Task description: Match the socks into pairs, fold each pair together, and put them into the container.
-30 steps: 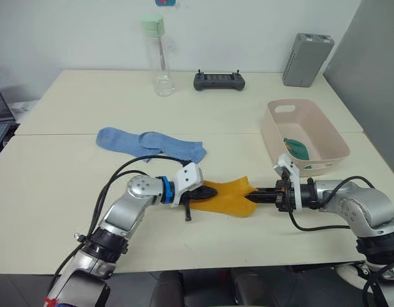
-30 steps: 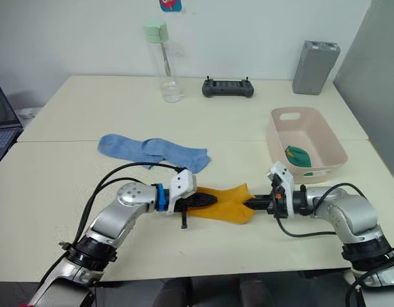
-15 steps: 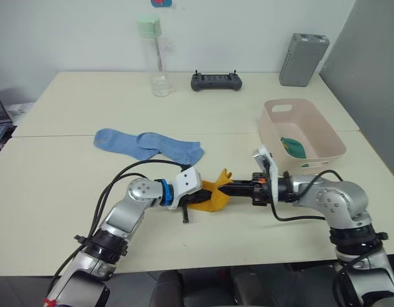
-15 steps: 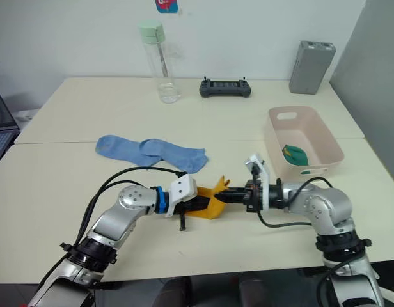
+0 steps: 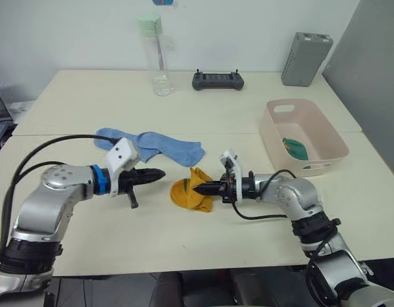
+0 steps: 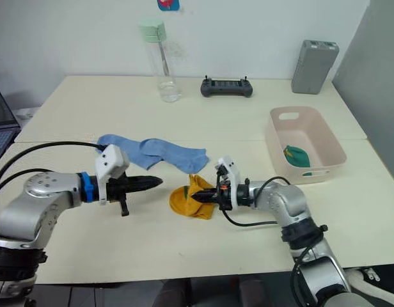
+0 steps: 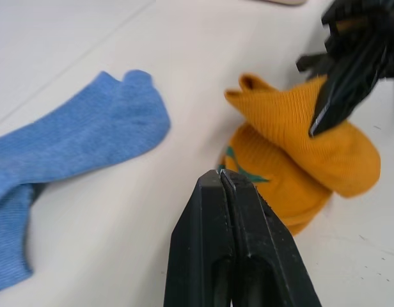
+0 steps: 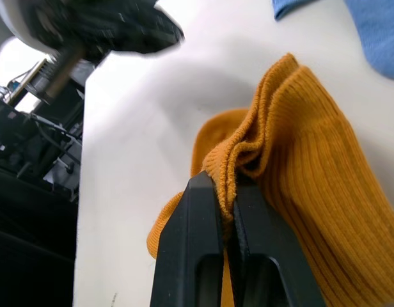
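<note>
A mustard-yellow pair of socks (image 5: pixel 189 192) lies folded over on itself on the near table. My right gripper (image 5: pixel 198 188) is shut on its upper fold, and the cloth is pinched between the fingers (image 8: pixel 203 211) in the right wrist view. My left gripper (image 5: pixel 160 173) hovers a short way left of the pair, shut and holding nothing, fingers (image 7: pixel 226 217) pressed together. Two light blue socks (image 5: pixel 149 142) lie overlapping behind it. The pink container (image 5: pixel 325 153) stands at the right with a dark green bundle (image 5: pixel 295 148) inside.
At the back of the far table stand a clear bottle with a green cap (image 5: pixel 157 57), a black controller (image 5: pixel 217 80) and a grey upright box (image 5: pixel 305 50). A seam between the two tables (image 5: pixel 69 133) runs behind the blue socks.
My left gripper has let go of the yellow socks and drawn back to the left. My right gripper has carried its end leftward, doubling the pair over into a short bundle.
</note>
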